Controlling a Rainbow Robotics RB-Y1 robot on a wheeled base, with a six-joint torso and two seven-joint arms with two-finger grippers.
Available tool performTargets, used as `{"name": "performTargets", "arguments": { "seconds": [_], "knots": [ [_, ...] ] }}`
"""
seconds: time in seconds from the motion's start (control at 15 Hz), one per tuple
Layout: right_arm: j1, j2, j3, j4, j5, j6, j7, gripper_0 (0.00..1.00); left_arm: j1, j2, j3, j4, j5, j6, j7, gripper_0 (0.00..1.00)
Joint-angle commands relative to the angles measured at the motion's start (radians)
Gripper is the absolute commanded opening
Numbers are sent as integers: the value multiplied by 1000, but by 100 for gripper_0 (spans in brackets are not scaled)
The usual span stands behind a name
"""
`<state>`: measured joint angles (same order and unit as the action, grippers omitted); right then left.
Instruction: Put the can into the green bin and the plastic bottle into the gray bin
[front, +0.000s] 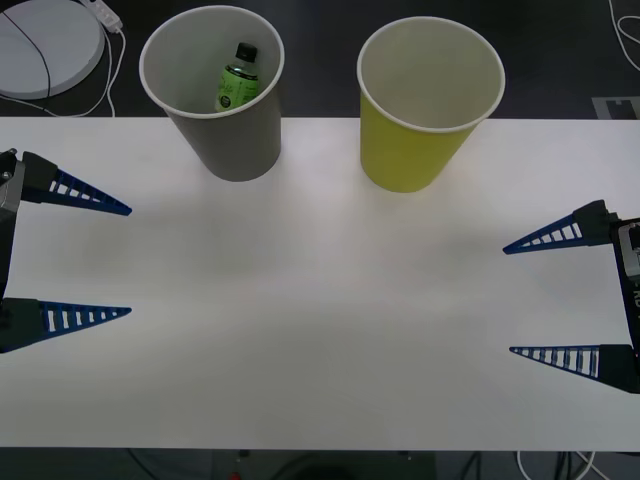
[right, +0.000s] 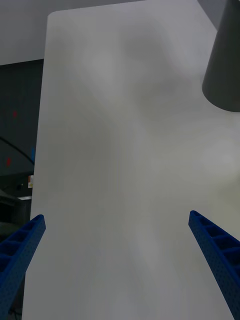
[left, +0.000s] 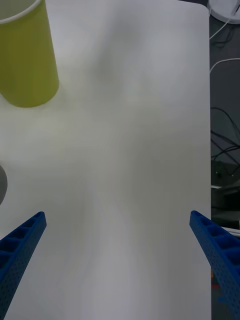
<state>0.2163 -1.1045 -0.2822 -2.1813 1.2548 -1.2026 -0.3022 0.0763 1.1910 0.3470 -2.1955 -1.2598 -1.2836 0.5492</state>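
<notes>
Claws parted; plastic bottle (front: 237, 76) stands cap-up in gray bin (front: 236, 145).

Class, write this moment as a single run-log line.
plastic bottle: inside gray bin | green bin: upright, no can seen | left gripper: open, left edge | right gripper: open, right edge

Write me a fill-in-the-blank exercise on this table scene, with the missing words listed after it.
1. The plastic bottle sits inside the ____ bin.
2. The green bin stands on the robot's ____ of the gray bin.
3. The left pincer and the right pincer both hold their fingers ____.
4. The bottle's screw cap is ____ in colour.

Missing words: gray; right; open; black
</notes>
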Motion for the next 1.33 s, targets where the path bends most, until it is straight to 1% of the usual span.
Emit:
{"name": "performTargets", "arguments": {
  "seconds": [0.07, 0.27, 0.47, 1.33],
  "knots": [
    [0, 0, 0, 0, 0, 0, 0, 100, 57, -8, 30, -20, 7, 0, -48, 100],
    [0, 0, 0, 0, 0, 0, 0, 100, 92, -8, 40, -23, 30, -6, -84, 100],
    [0, 0, 0, 0, 0, 0, 0, 100, 92, -16, 56, -24, 45, -46, -94, 100],
    [0, 0, 0, 0, 0, 0, 0, 100, 92, -37, 55, -21, 51, -34, -103, 100]
  ]
}}
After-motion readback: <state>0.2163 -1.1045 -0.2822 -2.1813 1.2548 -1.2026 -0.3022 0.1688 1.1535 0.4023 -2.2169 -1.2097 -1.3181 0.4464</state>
